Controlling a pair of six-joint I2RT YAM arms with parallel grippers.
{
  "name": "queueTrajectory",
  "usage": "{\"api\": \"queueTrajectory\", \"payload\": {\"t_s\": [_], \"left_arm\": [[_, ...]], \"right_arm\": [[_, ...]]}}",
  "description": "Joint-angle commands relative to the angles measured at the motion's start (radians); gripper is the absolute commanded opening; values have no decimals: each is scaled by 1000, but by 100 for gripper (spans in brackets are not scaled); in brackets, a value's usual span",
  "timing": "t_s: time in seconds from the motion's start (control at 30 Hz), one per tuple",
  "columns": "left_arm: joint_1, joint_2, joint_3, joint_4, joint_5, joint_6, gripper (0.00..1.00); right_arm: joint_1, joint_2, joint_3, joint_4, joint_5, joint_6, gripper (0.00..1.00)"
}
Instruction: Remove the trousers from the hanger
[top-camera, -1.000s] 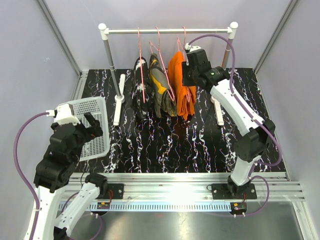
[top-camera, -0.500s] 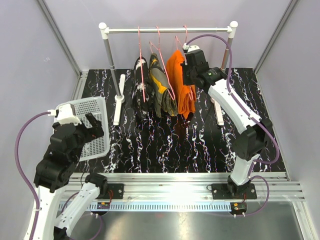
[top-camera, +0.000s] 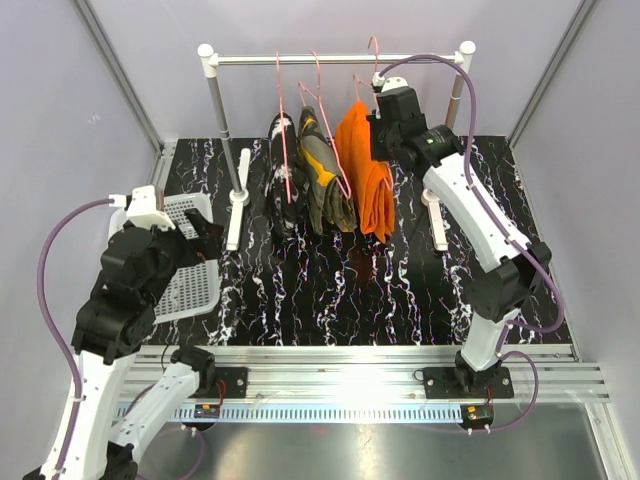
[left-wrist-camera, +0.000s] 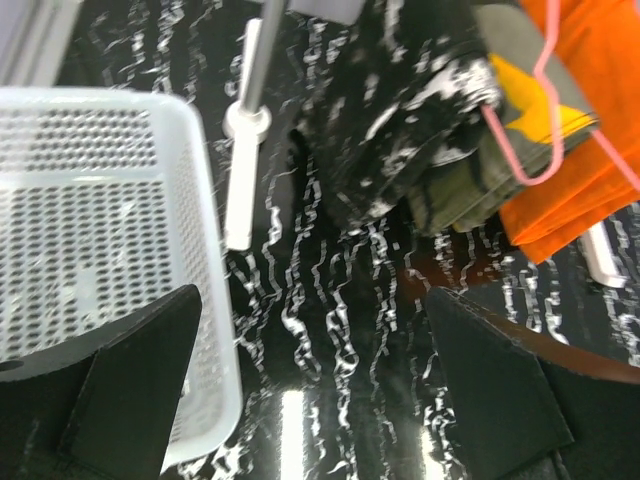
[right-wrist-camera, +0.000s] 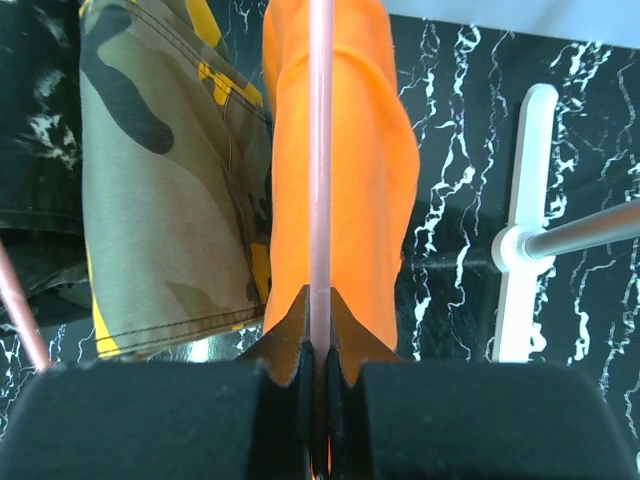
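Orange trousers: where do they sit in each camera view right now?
Top external: orange trousers, rightmost garment, upper centre.
Left wrist: upper right corner.
Right wrist: top centre, behind the pink hanger.
Shared landmark: olive camouflage trousers directly beside them.

A black worktop (top-camera: 330, 280) with white marbled veining was recorded. A white perforated basket (top-camera: 195, 285) was found resting on it at the left side. Two white foot bars of a garment rack, the left foot bar (top-camera: 238, 200) and the right foot bar (top-camera: 439, 235), were found standing on it toward the rear.
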Motion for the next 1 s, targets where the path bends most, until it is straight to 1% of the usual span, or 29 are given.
{"api": "queueTrajectory", "payload": {"t_s": [0.0,0.2,0.27,0.37,0.5,0.57,0.6,0.63,0.67,0.7,0.8,0.83,0.87,0.93,0.97], "left_arm": [[-3,34,48,110,114,15,99],[-14,80,72,202,207,-1,99],[-42,107,94,232,209,-5,99],[-101,156,115,280,197,7,99],[-198,234,143,332,116,10,99],[-288,259,154,392,76,19,99],[-328,290,170,415,19,33,99],[-418,308,184,448,-21,71,99],[-468,333,201,465,-61,99,99],[-555,383,235,496,-135,155,99],[-658,466,299,536,-200,235,99],[-710,509,304,586,-202,278,99],[-732,525,307,607,-193,298,99],[-781,560,306,669,-132,352,99],[-796,595,303,691,-118,355,99]], "right_arm": [[4,-107,113,141,65,-19,0],[4,-127,145,158,76,-37,0],[4,-132,159,155,67,-37,0],[4,-163,153,170,61,-46,0],[4,-183,152,187,65,-54,0],[4,-193,157,175,62,-51,0],[4,-209,157,169,59,-42,0],[4,-216,157,151,51,-37,0],[6,-236,157,138,45,-28,0],[4,-249,156,126,38,-23,0],[4,-316,133,68,19,3,0],[4,-339,99,51,6,10,0],[4,-365,82,42,-1,21,0],[4,-439,22,19,-34,26,0],[4,-463,7,10,-42,32,0]]}}
